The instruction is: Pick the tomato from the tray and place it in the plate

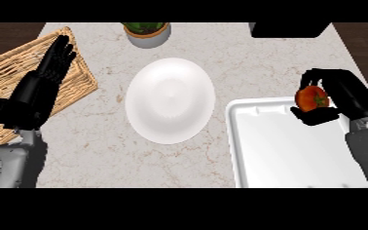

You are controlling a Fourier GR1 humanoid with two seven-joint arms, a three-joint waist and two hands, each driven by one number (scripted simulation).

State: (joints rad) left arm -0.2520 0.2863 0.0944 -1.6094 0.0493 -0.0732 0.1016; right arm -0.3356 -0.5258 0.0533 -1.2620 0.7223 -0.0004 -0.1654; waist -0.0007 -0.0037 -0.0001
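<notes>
Right hand (332, 102) has the tomato (311, 99): fingers arch over its top, thumb sits under it, so it's pinched top-to-bottom across the body. Tomato sits at the top right corner of the white tray (287, 146), over the tray's rim area; can't tell whether it is lifted clear or touching the tray surface. Tray occupies the counter's (237, 53) front right corner. Target is the white plate (170, 100), mid-counter, just left of the tray's left edge, nothing on it. Handling, my read: tomato is small, round, light, smooth-skinned, so slippery and prone to rolling out of a two-point pinch; flesh gives under squeeze, so overclosing bruises it. Best hold is around the widest girth with fingers wrapped, thumb opposing, which is roughly what's there now. Once set down it will likely roll, so aim for the plate's dished centre, not the rim. Left hand (45, 80) rests open, fingers straight, over the wicker mat (75, 85) at the counter's left edge, not involved. Potted plant (147, 31) at the back edge behind the plate, dark object (289, 29) at the back right; both off the transfer path.
</notes>
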